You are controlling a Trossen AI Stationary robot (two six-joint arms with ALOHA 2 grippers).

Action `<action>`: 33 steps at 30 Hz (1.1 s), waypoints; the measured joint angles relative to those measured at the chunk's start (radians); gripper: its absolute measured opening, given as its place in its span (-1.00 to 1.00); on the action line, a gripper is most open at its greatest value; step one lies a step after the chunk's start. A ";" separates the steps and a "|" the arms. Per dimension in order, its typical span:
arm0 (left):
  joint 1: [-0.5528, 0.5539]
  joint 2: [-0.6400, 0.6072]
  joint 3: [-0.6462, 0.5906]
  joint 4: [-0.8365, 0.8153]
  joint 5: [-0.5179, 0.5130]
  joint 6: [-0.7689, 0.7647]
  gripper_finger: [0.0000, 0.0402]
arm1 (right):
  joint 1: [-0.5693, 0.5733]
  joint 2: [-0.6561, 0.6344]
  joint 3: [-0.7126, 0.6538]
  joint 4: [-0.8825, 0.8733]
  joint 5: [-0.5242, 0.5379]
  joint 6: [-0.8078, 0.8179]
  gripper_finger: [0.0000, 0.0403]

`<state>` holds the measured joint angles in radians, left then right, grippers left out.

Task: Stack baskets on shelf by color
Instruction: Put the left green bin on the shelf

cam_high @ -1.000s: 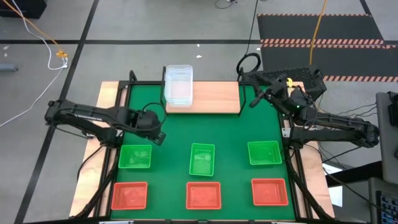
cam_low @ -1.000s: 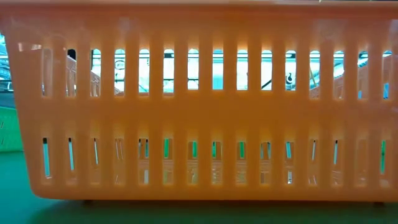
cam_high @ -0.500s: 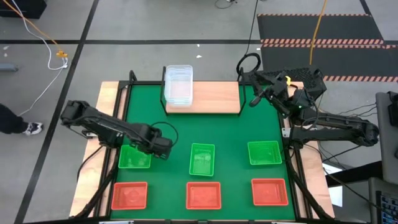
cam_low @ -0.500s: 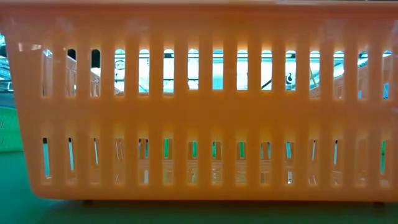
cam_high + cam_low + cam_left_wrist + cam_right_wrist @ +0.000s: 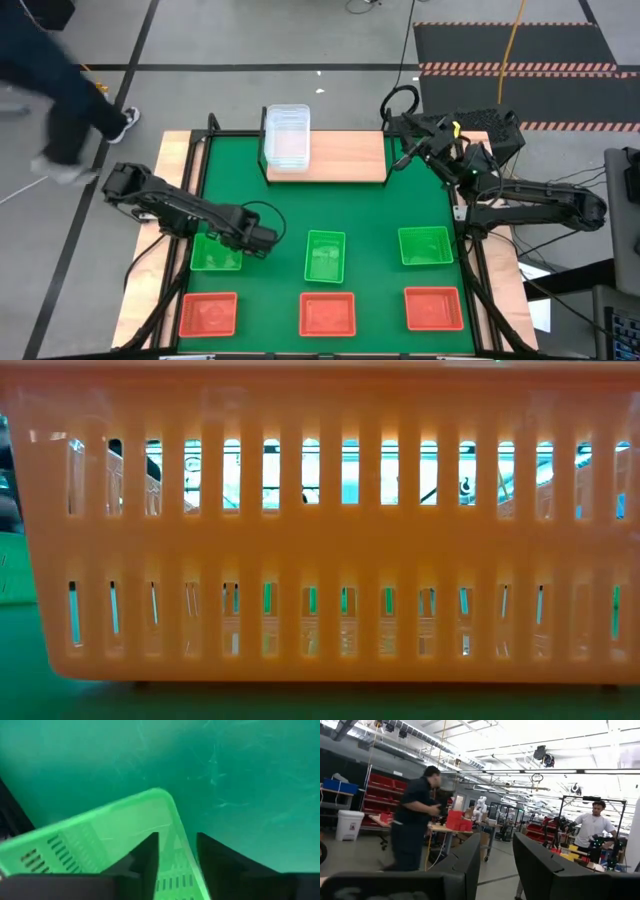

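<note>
Three green baskets stand in a row on the green mat. Three red-orange baskets line the near edge; one fills the low view. Clear baskets are stacked on the left end of the wooden shelf. My left gripper points down at the left green basket, open, one finger inside its right wall and one outside. My right gripper hangs raised by the shelf's right end, open and empty. My left gripper comes from above with its fingers astride the left green basket's right wall, near the far right corner. I cannot tell whether the fingers touch the wall. The basket sits flat on the mat.
Bare shelf board lies right of the clear stack. Open mat lies between the shelf and the green row. A person walks past the table's far left corner. More people stand in the room beyond.
My left gripper has gone down and toward the near edge, from above the mat to the left green basket's right wall. A person has walked into view at the far left. The baskets have kept their places.
</note>
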<state>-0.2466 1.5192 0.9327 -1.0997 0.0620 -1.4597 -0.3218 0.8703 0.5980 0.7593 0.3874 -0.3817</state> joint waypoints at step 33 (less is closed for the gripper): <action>0.098 -0.001 0.808 -0.171 -0.228 0.899 -0.93 | 0.003 -0.202 0.000 -0.436 0.003 0.277 -0.45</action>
<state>-0.1490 1.5185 1.7406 -1.2704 -0.1664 -0.5606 -0.3183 0.6686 0.5976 0.3238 0.3904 -0.1043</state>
